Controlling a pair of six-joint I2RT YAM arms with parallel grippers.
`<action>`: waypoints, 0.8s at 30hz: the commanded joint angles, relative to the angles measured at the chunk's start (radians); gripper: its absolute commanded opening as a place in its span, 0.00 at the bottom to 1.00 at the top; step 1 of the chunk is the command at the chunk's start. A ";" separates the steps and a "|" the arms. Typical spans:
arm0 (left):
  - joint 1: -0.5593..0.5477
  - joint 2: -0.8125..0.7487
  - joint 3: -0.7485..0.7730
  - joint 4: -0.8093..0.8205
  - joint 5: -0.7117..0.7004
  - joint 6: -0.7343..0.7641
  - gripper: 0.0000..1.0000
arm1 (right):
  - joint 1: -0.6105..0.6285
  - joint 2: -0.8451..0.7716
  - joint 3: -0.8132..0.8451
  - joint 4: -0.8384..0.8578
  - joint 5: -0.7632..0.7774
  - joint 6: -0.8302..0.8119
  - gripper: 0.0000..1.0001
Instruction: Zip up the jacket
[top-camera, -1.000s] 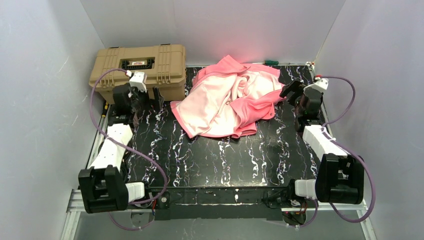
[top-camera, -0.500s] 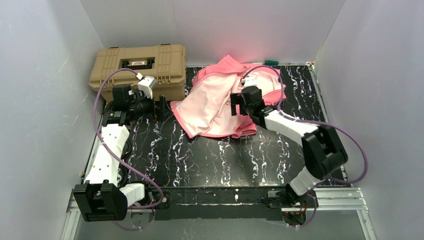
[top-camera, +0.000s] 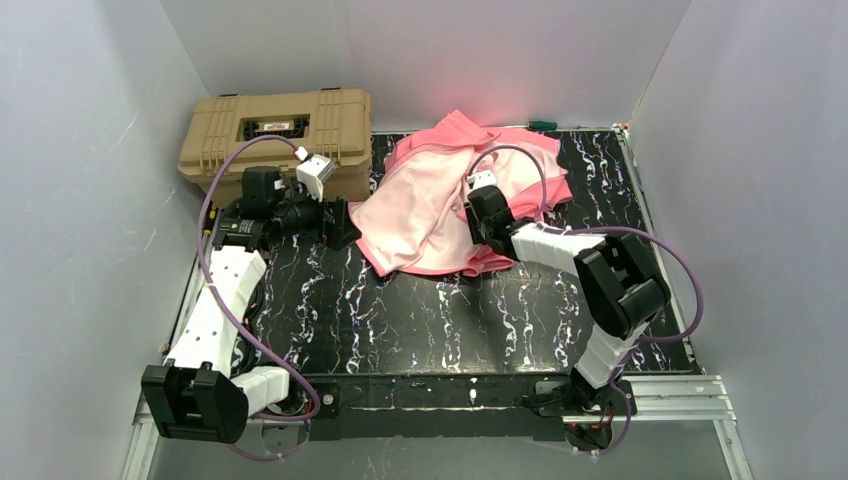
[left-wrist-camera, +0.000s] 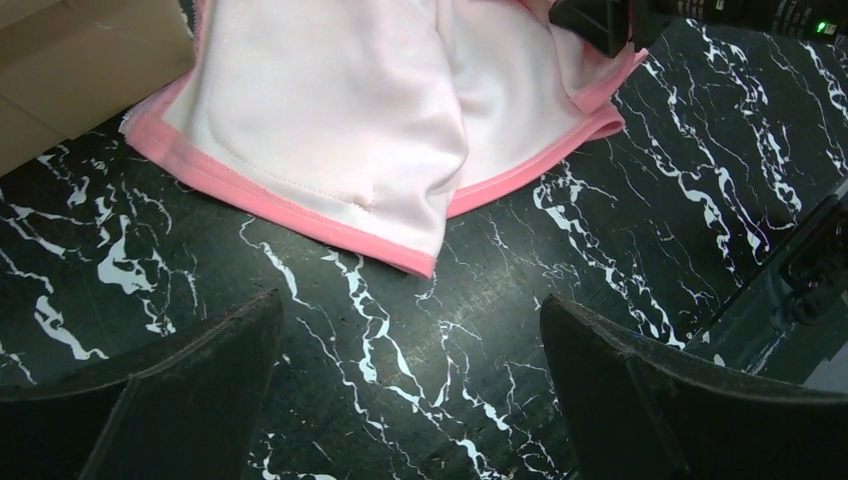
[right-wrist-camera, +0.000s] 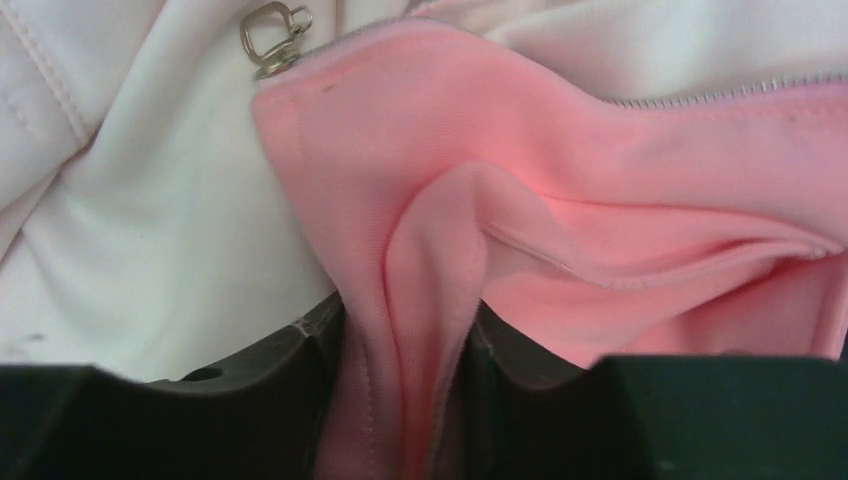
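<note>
The table (top-camera: 450, 320) carries the jacket (top-camera: 430, 200), crumpled with its pale lining up. Its hem corner lies just ahead of the left pincer (left-wrist-camera: 408, 335), which hovers wide open and empty, and a ridge of its pink edge is squeezed between the partly shut jaws of the right pincer (right-wrist-camera: 410, 400). To do this step well, I judge the right pincer should draw that fold out gently to flatten the front, since the zipper pull (right-wrist-camera: 272, 35) lies just beyond its fingers, up and to the left.

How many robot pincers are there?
2. The left pincer hangs open over the marbled table beside the jacket; the right pincer squeezes a pink fold of it. None seem hidden.
</note>
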 joint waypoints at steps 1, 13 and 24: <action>-0.064 -0.036 0.030 -0.025 -0.012 0.010 0.99 | 0.034 -0.122 -0.111 0.143 0.037 -0.030 0.39; -0.338 0.036 0.104 -0.024 -0.031 -0.159 0.99 | 0.136 -0.559 -0.515 0.419 0.074 -0.139 0.01; -0.477 0.274 0.180 0.119 0.053 -0.406 0.99 | 0.177 -0.805 -0.625 0.448 0.083 -0.116 0.01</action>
